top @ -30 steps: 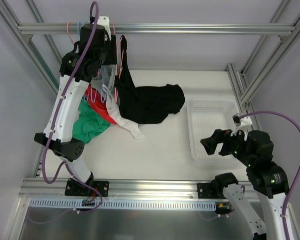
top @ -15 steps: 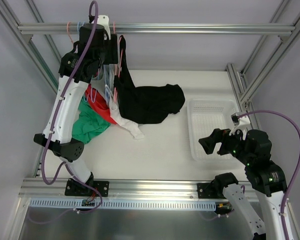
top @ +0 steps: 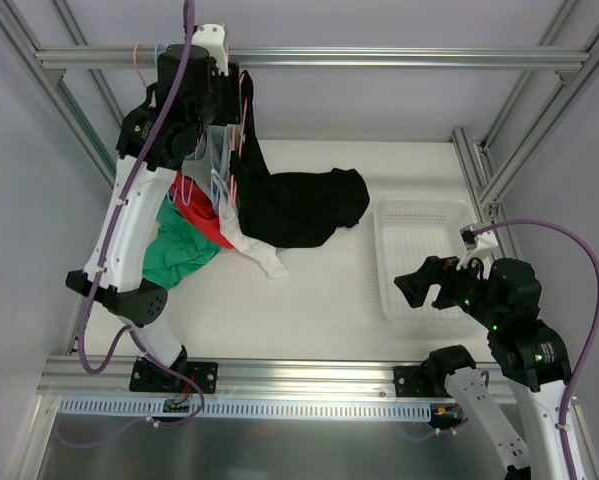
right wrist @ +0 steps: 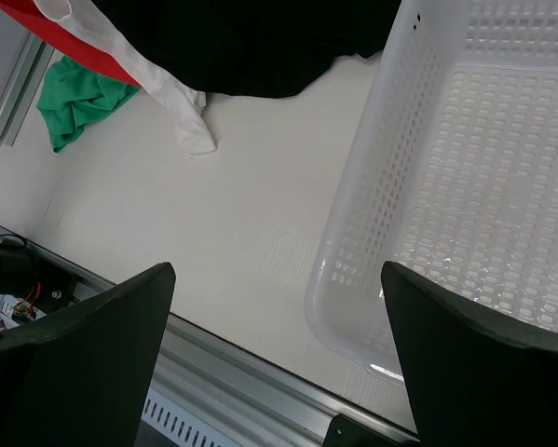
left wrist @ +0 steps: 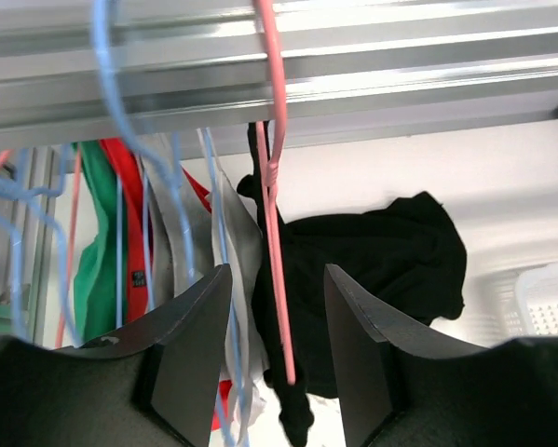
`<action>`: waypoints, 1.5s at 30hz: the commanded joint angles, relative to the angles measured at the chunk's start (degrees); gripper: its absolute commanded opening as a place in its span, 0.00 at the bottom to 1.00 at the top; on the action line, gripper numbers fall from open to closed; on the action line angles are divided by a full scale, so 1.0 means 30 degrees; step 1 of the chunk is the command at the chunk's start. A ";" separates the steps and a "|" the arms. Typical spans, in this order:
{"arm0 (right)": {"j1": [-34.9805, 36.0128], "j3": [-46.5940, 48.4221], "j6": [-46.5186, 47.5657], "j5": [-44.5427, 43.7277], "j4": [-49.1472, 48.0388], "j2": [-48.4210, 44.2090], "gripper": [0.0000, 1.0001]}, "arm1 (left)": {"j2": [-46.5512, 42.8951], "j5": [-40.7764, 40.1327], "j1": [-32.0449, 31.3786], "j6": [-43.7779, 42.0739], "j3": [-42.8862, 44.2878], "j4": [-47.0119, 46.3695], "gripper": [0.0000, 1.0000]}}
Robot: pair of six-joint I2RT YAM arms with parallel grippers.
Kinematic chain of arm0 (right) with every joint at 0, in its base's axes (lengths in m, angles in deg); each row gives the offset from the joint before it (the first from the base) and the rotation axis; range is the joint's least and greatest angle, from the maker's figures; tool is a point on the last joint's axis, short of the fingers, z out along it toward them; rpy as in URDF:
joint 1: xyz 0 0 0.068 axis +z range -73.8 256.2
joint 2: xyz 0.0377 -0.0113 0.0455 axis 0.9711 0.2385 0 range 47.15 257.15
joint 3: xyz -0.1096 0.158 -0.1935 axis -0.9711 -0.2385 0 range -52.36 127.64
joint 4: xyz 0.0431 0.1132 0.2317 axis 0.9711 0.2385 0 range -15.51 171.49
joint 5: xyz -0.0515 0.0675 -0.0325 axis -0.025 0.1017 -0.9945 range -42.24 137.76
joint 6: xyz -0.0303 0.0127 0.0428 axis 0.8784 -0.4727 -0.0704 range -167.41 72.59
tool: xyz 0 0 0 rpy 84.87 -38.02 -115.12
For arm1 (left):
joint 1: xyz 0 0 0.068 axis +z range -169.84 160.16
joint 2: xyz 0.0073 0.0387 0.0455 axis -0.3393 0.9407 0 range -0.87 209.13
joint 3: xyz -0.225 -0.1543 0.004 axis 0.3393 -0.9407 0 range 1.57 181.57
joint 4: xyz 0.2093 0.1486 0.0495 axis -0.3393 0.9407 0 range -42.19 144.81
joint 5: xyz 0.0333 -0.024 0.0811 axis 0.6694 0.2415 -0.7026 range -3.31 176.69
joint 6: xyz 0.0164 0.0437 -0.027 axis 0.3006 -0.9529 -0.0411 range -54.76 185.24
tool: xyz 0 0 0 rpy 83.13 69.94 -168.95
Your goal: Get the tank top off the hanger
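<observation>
While on hanger (left wrist: pixel 272 172), one tank top (left wrist: pixel 381 270)

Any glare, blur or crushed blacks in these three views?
Left wrist: rail streaked with glare, near blue hanger soft, pink hanger sharp. Right wrist: basket sharp with small highlights, right gripper fingers near-black silhouettes. Top external: even light, black garment lacks fold detail.
</observation>
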 commanded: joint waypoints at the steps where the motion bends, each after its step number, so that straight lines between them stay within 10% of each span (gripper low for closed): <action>1: -0.0080 0.0053 -0.0195 0.0479 -0.0778 0.0019 1.00 | 0.1374 0.0089 -0.0070 -0.0353 0.0445 -0.0496 0.44; 18: -0.0110 0.0083 -0.0165 0.0654 -0.0778 -0.0010 0.99 | 0.1757 -0.1350 -0.0070 0.0115 -0.0084 -0.0614 0.00; 33: -0.0081 0.0083 -0.0195 0.0537 -0.0778 -0.0186 0.99 | 0.0118 0.1257 -0.0099 0.2048 0.1180 -0.1522 0.00; 45: -0.0081 -0.0473 -0.0312 0.2640 -0.2735 0.0253 0.99 | -0.6760 0.3979 -0.2147 0.3309 -0.9890 -0.2488 0.00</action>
